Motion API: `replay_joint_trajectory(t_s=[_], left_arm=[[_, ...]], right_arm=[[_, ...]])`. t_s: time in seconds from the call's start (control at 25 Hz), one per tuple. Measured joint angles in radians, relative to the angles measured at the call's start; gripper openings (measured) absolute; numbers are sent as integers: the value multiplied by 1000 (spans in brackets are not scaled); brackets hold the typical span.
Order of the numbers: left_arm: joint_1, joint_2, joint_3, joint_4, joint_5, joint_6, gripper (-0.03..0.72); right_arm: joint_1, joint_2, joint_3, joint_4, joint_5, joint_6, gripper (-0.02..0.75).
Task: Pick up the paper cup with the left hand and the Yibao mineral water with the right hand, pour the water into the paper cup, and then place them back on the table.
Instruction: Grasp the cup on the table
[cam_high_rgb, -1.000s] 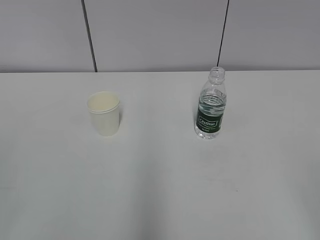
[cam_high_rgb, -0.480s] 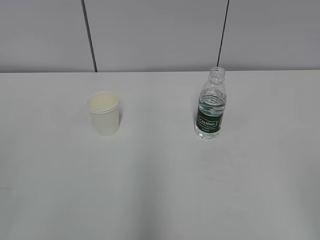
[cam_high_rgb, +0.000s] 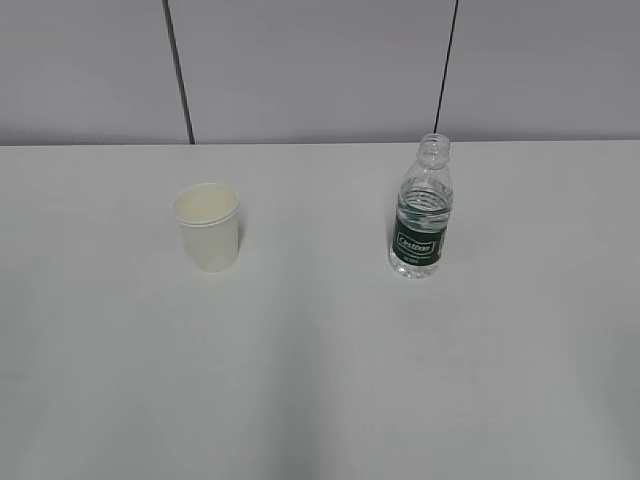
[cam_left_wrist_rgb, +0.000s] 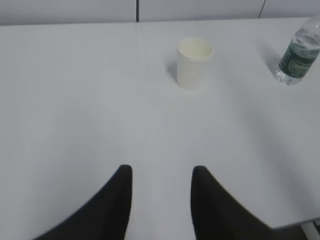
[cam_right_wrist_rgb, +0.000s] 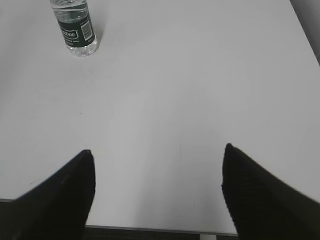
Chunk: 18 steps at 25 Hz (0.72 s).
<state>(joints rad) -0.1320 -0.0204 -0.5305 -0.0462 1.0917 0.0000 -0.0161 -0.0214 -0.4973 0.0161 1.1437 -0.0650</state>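
Note:
The cream-white paper cup (cam_high_rgb: 209, 227) stands upright on the white table (cam_high_rgb: 320, 360), left of centre. The Yibao mineral water bottle (cam_high_rgb: 420, 210), clear with a dark green label and no cap, stands upright to its right. Neither arm shows in the exterior view. In the left wrist view my left gripper (cam_left_wrist_rgb: 161, 172) is open and empty, well short of the cup (cam_left_wrist_rgb: 193, 62); the bottle (cam_left_wrist_rgb: 298, 55) is at that view's right edge. In the right wrist view my right gripper (cam_right_wrist_rgb: 158, 150) is wide open and empty above the table's near edge, far from the bottle (cam_right_wrist_rgb: 75, 27).
A grey panelled wall (cam_high_rgb: 320, 70) with two dark vertical seams stands behind the table. The table's near edge (cam_right_wrist_rgb: 150, 231) and right edge show in the right wrist view.

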Motion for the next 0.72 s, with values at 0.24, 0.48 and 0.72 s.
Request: replay_joint_trajectory(t_s=[0.24,0.48,0.72], left_arm=[[0,2,-19,-49,-194,0,391],[0,76,-19,-65,-355,0,574],[0,259,-19,-64,-462,0,584]], right_arm=[[0,0,0,0,0,0,585],[0,0,0,0,0,0,585],[0,0,0,0,0,0,585]])
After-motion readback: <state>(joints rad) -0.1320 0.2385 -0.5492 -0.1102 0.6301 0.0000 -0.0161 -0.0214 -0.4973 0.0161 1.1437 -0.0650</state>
